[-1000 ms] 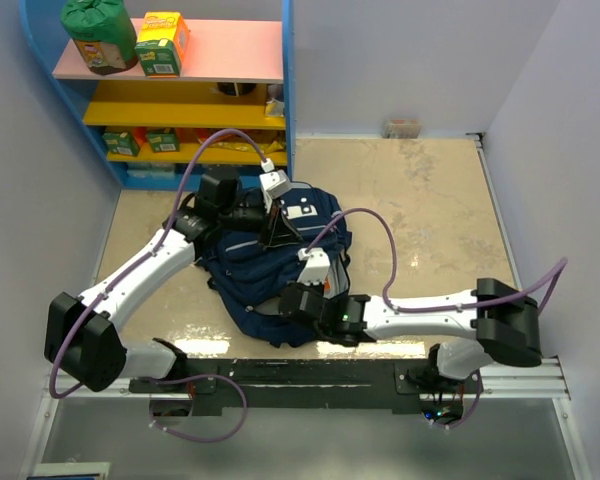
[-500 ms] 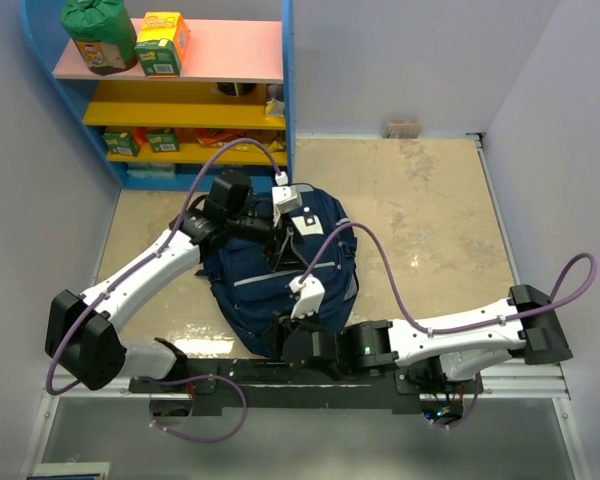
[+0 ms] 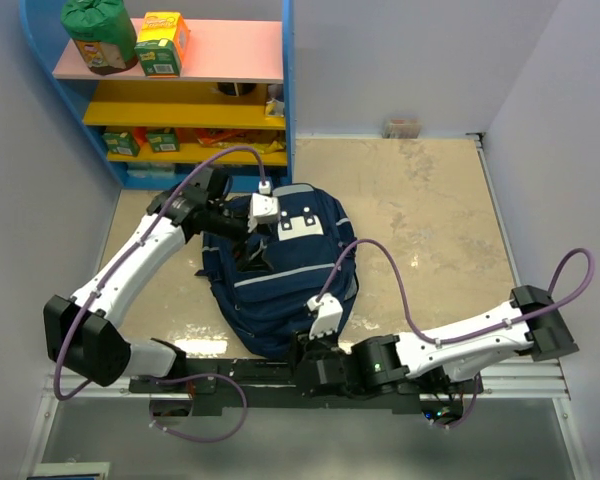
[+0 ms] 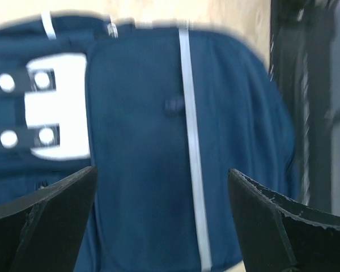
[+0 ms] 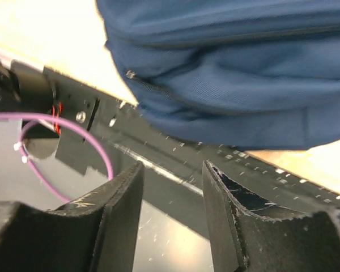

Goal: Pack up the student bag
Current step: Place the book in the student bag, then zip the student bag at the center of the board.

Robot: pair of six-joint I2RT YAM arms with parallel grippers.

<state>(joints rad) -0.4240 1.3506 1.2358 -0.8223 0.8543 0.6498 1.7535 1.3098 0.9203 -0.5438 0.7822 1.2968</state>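
Observation:
The student bag (image 3: 280, 280), a navy-blue backpack, lies flat on the beige table with its white patch (image 3: 302, 225) at the far end and a thin light stripe (image 3: 280, 277) across its front. My left gripper (image 3: 252, 245) hovers over the bag's upper left part. In the left wrist view this gripper (image 4: 162, 173) stands wide open above the blue fabric (image 4: 136, 141), with the patch (image 4: 59, 113) and stripe (image 4: 191, 153) ahead. My right gripper (image 3: 305, 362) is at the bag's near end, over the base rail. It (image 5: 173, 167) is open, with nothing between its fingers and the bag (image 5: 226, 73) just beyond.
A blue shelf unit (image 3: 180, 60) stands at the back left with a green bag (image 3: 98, 30), a yellow-green box (image 3: 163, 42) and cartons (image 3: 140, 140). A small object (image 3: 402, 127) sits against the back wall. The black mounting rail (image 3: 240, 382) runs along the near edge.
Both grippers were shut at the bag and have opened. The right arm has drawn back to the near edge, the left has moved left, and the bag now lies flatter.

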